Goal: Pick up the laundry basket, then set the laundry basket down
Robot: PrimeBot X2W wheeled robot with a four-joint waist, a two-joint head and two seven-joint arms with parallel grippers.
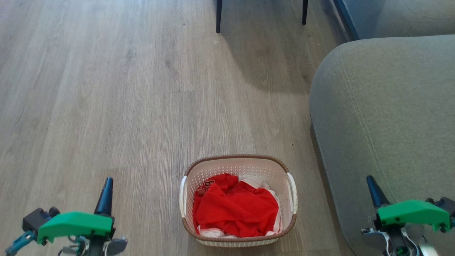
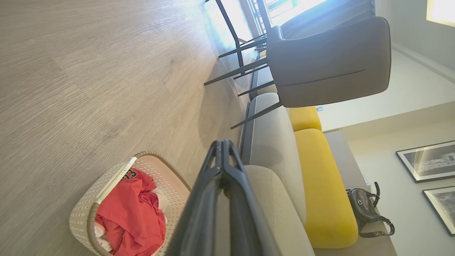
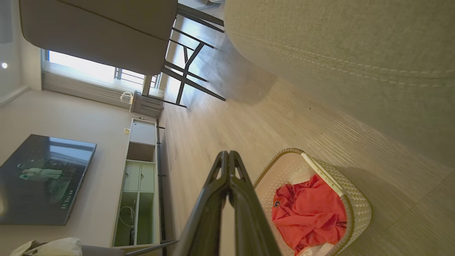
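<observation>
Left hand (image 1: 107, 182) and right hand (image 1: 369, 179): each has its two fingers pressed together and holds nothing. Between them, one laundry basket (image 1: 237, 156) stands upright on the floor (image 1: 106, 89), just beside a grey sofa (image 1: 391, 106). Its two white handles (image 1: 182, 195) face left and right; long axis unclear. The print on the red garment (image 1: 234, 211) inside is unreadable.

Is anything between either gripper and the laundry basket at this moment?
Nothing visible. Bare floor separates the left gripper from the laundry basket; the sofa beside the right gripper flanks the basket without blocking it.
</observation>
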